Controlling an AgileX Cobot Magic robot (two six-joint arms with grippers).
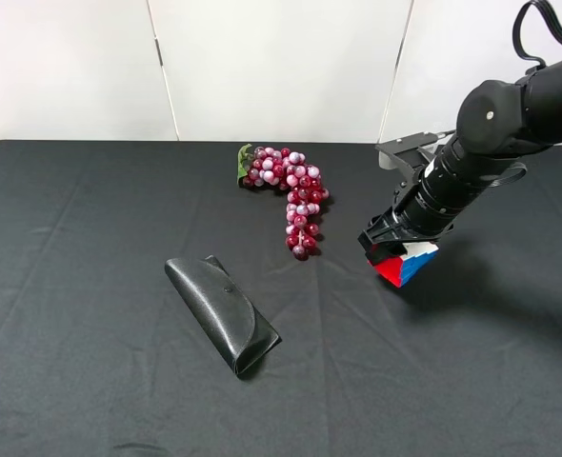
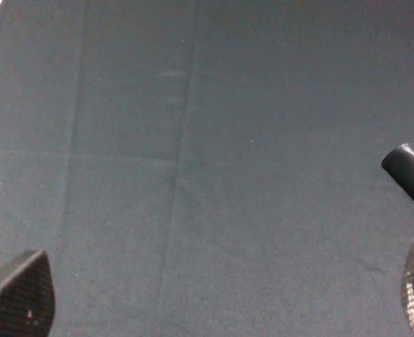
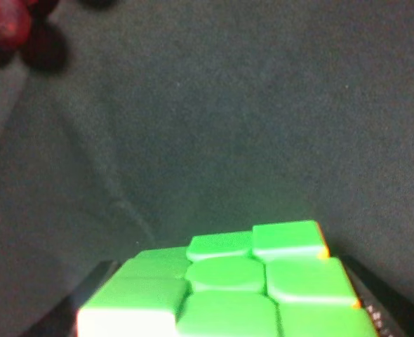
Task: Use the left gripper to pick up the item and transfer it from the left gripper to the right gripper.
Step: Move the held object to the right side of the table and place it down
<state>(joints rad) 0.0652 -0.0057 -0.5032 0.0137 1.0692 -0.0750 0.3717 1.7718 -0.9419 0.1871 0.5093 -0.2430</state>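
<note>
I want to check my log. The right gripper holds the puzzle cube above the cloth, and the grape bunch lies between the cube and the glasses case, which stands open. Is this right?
One point is wrong: the glasses case is closed, not open, as the exterior high view shows. The rest stands: the right gripper holds the puzzle cube above the cloth, and the grape bunch lies between cube and case.

Black cloth (image 1: 90, 381) covers the table, faint creases across it. Black glasses case (image 1: 222, 313) lies shut, diagonal, left of centre. Red grape bunch (image 1: 293, 195) with a green leaf (image 1: 244, 161) lies beyond it near the far edge, well apart from the case.
</note>
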